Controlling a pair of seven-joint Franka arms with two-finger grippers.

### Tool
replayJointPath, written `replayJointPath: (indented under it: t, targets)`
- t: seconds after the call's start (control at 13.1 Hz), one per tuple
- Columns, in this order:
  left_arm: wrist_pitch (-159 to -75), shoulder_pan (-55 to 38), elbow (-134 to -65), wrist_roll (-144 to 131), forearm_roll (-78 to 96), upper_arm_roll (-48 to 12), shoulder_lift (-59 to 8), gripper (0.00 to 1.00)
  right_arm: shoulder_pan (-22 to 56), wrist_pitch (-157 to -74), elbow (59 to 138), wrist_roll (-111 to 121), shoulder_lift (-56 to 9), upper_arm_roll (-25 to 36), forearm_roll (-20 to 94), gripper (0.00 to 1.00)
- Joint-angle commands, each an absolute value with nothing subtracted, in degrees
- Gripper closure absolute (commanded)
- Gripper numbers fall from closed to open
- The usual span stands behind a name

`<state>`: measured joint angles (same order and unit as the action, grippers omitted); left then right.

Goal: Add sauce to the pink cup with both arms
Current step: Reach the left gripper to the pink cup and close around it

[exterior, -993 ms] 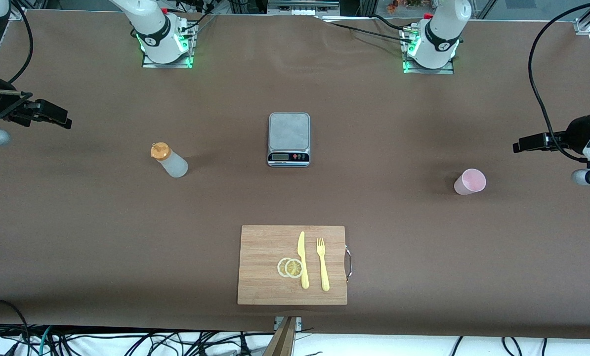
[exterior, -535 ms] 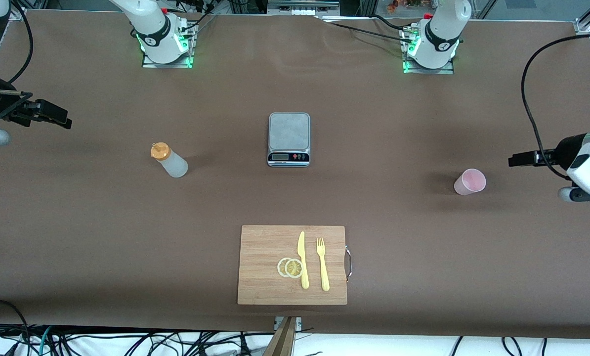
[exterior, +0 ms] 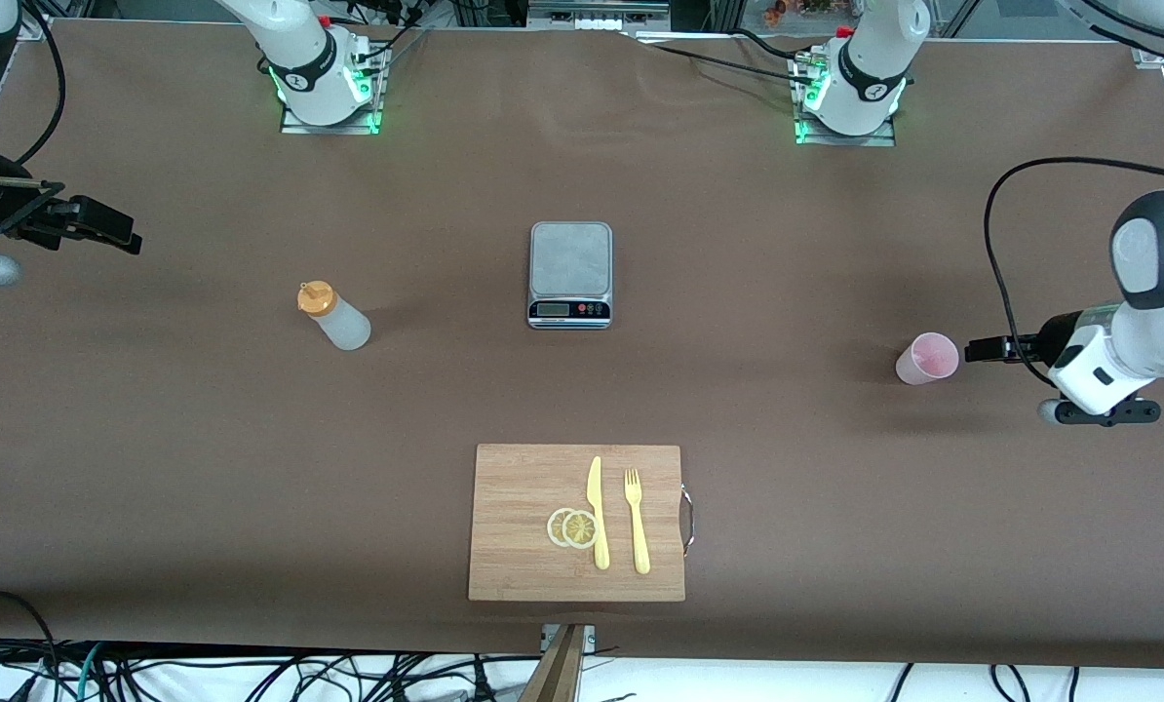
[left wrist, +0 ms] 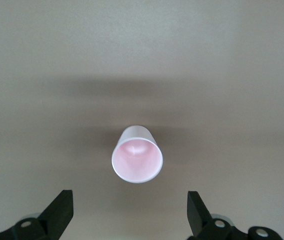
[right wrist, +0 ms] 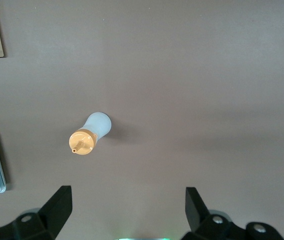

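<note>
the pink cup (exterior: 927, 358) is standing upright on the brown table (exterior: 738, 244) toward the left arm's end, its round mouth showing clearly in the left wrist view (left wrist: 136, 160) with nothing dark inside it. the left gripper (exterior: 977, 349) is hovering just beside the cup high over the table, its black fingers (left wrist: 59, 212) spreading wide and gripping nothing; the cup is sitting apart from both tips, centred in the gap between them as that wrist camera sees it. the sauce (exterior: 333, 316) is standing upright toward the right arm's end of the table, its orange nozzle cap on top and its whitish body below (the right wrist view (right wrist: 89, 134) is looking down on it from above). the right gripper (exterior: 104, 226) is waiting over the table's edge at its own end, well apart from the bottle, jaws standing wide and empty. a scale (exterior: 570, 274) is sitting in the middle of the table between the bottle and the cup. nearer to the front camera, a wooden cutting board (exterior: 523, 487) is carrying a yellow knife (exterior: 597, 512), a yellow fork (exterior: 637, 520) beside it, and two lemon slices (exterior: 572, 527) touching the knife.
</note>
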<state>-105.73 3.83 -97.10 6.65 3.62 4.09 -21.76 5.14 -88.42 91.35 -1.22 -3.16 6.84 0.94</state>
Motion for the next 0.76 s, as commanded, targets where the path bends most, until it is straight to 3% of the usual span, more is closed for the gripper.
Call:
replayJointPath:
  t: [0.0, 0.69]
  targets:
    - [-111.6, 4.0, -103.9, 11.0, 3.1, 5.2, -19.9, 0.01, 5.0, -87.6, 91.0, -1.0, -2.5, 6.6, 1.0, 0.0]
    - [-128.8, 4.1, -114.9, 15.2, 3.3, 5.7, -20.3, 0.09, 5.3, -87.6, 91.0, -1.1, -2.5, 6.5, 1.1, 0.0]
